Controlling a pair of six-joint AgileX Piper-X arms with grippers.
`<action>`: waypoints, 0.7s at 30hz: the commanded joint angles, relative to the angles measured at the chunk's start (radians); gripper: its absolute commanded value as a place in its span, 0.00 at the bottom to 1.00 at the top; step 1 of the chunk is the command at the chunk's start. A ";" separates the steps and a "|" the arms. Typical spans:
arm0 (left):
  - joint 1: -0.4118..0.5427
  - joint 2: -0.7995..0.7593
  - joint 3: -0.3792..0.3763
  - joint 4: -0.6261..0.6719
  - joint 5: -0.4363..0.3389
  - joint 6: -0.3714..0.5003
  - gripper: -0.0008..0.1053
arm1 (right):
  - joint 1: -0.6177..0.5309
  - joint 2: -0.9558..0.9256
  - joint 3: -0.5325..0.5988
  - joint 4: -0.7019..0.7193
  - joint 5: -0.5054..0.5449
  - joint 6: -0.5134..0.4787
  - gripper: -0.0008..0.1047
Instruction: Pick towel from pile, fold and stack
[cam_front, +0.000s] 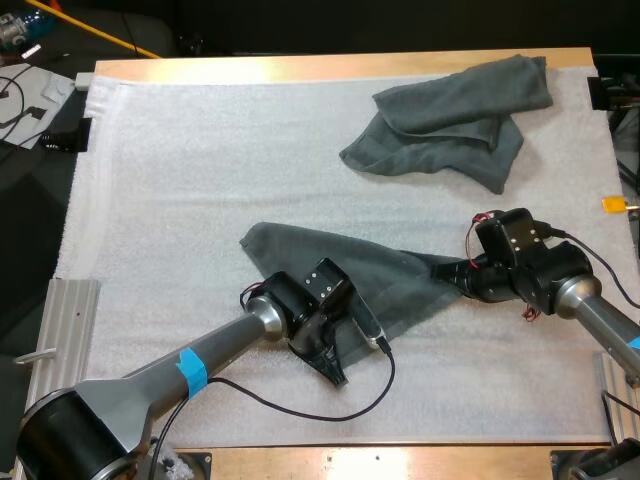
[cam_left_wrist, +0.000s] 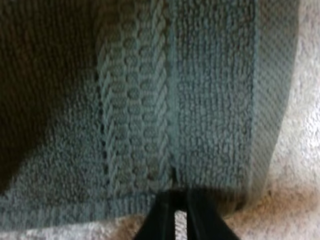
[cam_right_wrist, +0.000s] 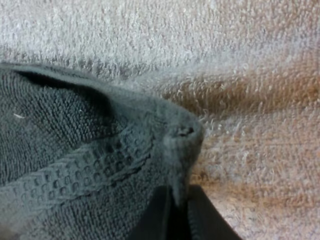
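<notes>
A dark grey-green terry towel (cam_front: 390, 275) is lying partly spread in the middle of the white fuzzy mat (cam_front: 200, 180) covering the wooden surface (cam_front: 330, 66), tapering to a point towards the right arm. The left pincer (cam_front: 335, 375) is clenching the towel's near hem; in the left wrist view its black tips (cam_left_wrist: 176, 197) are meeting right at the ribbed border of the cloth (cam_left_wrist: 150, 100). The right pincer (cam_front: 447, 270) is grasping the pointed corner, and in the right wrist view that corner (cam_right_wrist: 182, 131) is bunching up between the closed fingers (cam_right_wrist: 179, 195). A second crumpled grey-green towel (cam_front: 450, 115) is waiting well apart at the far right of the mat.

Judging by this, the spreading step is under way, with the fold not yet made. The next move is probably calling for both arms to be drawing apart together, pulling the edge taut and flat without either grip slipping.
</notes>
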 joint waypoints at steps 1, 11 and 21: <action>-0.004 -0.006 -0.021 0.027 -0.022 -0.002 0.01 | -0.001 -0.009 0.000 0.012 0.001 -0.009 0.01; -0.005 -0.105 -0.072 0.070 -0.018 -0.006 0.01 | -0.005 -0.026 -0.001 0.007 -0.008 -0.029 0.01; -0.007 -0.263 -0.085 0.153 -0.033 -0.004 0.01 | -0.003 -0.182 -0.003 0.066 0.003 -0.039 0.01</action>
